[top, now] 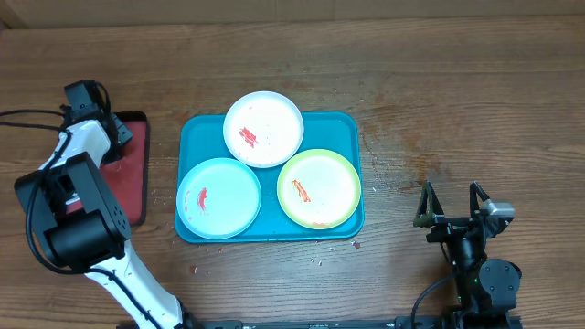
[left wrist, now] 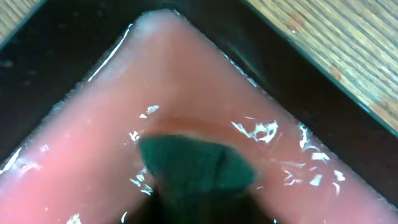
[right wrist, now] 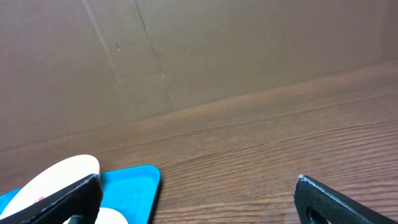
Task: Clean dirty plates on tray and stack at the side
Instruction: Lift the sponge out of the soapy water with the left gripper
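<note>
Three plates are sitting on the teal tray (top: 340, 128) at the middle of the wooden table (top: 457, 82), each one carrying a red-orange smear. The white plate (top: 263, 129) is lying at the far edge and overhanging the rim. The light blue plate (top: 218, 198) is resting at the near left corner and the yellow-green plate (top: 319, 188) at the near right, the three crowding close together. The left gripper (top: 117, 132) is reaching down over the far corner of the smaller black-rimmed red tray (top: 135, 183), which is lying just beside the teal tray's left side. Its wrist camera is showing a wet, glistening pink surface and a blurred dark green object (left wrist: 196, 165) right at the lens, and whether the fingers are parted or closed cannot be told. The right gripper (top: 451, 199) is hanging over bare wood well to the right of the plates, its fingers spread wide with nothing between them.
</note>
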Controlling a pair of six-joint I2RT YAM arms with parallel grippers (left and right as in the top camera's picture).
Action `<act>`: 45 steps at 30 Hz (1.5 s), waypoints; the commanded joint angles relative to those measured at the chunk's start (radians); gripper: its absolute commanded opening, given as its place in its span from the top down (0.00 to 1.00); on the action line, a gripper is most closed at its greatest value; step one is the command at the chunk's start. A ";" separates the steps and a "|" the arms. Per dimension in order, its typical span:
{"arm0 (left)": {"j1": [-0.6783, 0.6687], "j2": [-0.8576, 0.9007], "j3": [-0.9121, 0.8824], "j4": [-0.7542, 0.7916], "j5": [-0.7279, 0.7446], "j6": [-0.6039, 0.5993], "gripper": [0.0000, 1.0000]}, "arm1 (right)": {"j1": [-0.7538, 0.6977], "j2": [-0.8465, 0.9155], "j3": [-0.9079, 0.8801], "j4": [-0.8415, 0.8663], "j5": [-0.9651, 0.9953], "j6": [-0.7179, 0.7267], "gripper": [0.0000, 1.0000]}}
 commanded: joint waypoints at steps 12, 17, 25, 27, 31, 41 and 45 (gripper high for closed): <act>0.006 0.021 -0.008 -0.256 0.095 0.028 0.04 | -0.003 -0.010 -0.010 0.006 0.010 -0.004 0.00; 0.006 0.021 -0.008 -0.298 0.149 0.028 0.59 | -0.003 -0.010 -0.010 0.006 0.010 -0.004 0.00; 0.007 0.021 0.010 -0.294 0.011 0.002 0.58 | -0.003 -0.010 -0.010 0.006 0.010 -0.004 0.00; 0.007 0.021 0.013 -0.275 -0.001 0.002 0.00 | -0.003 -0.010 -0.010 0.006 0.010 -0.004 0.00; 0.007 0.021 0.013 -0.207 0.003 0.002 0.01 | -0.003 -0.010 -0.010 0.006 0.010 -0.004 0.00; 0.007 0.021 0.012 -0.161 0.008 0.002 0.77 | -0.003 -0.010 -0.010 0.006 0.010 -0.004 0.00; 0.007 0.016 0.026 -0.206 0.002 0.002 0.96 | -0.003 -0.010 -0.010 0.006 0.010 -0.004 0.00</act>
